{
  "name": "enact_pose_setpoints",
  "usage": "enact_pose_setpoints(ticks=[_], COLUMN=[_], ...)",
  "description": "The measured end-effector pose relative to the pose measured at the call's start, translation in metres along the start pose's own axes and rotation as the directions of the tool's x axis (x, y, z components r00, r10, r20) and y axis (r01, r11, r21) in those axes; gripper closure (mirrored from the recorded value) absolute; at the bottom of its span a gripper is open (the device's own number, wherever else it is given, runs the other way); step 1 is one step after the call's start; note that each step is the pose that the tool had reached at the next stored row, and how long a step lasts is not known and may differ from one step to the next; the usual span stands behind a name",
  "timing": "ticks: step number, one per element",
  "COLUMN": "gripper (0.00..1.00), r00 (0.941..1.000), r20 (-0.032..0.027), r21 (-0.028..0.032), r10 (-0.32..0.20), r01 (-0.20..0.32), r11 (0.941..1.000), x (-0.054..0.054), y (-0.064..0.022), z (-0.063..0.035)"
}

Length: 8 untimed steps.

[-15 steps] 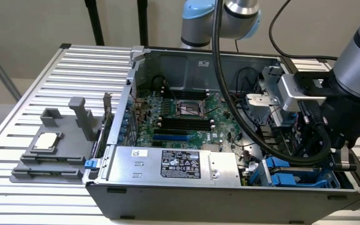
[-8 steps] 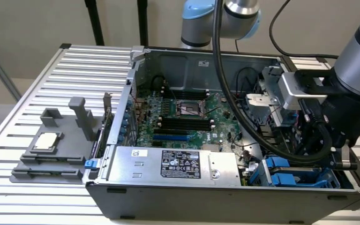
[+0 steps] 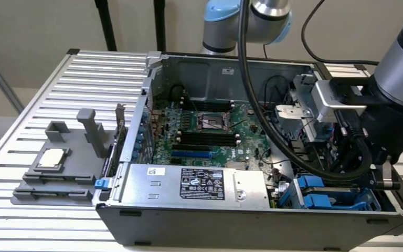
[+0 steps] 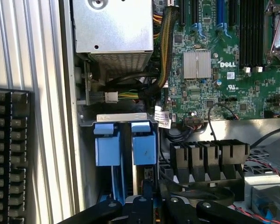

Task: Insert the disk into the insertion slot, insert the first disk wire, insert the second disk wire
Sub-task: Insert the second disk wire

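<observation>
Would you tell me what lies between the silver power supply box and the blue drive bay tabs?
In the wrist view, a bundle of cables with a white connector lies between the power supply box and the blue tabs of the insertion slot.

Thick black cables (image 3: 257,105) are hanging across the open grey computer case (image 3: 257,220), crowding the corner where narrow grey metal bays with bright blue plastic tabs (image 4: 126,144) are sitting beside a black ribbed plastic shroud (image 4: 210,158).
</observation>
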<state>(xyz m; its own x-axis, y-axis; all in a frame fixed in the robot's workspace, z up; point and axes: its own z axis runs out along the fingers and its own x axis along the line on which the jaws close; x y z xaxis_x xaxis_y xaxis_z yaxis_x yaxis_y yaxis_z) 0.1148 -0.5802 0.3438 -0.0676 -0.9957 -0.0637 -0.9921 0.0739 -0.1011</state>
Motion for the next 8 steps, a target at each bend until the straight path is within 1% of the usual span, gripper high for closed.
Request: enact_pose_setpoints(ticks=[8], gripper=[0.83], r00=[1.0], r20=[0.0002], r21=[0.0008], r10=[0.0], r01=[0.0], r11=[1.0], x=[0.0003], y=[0.0005], z=[0.0023])
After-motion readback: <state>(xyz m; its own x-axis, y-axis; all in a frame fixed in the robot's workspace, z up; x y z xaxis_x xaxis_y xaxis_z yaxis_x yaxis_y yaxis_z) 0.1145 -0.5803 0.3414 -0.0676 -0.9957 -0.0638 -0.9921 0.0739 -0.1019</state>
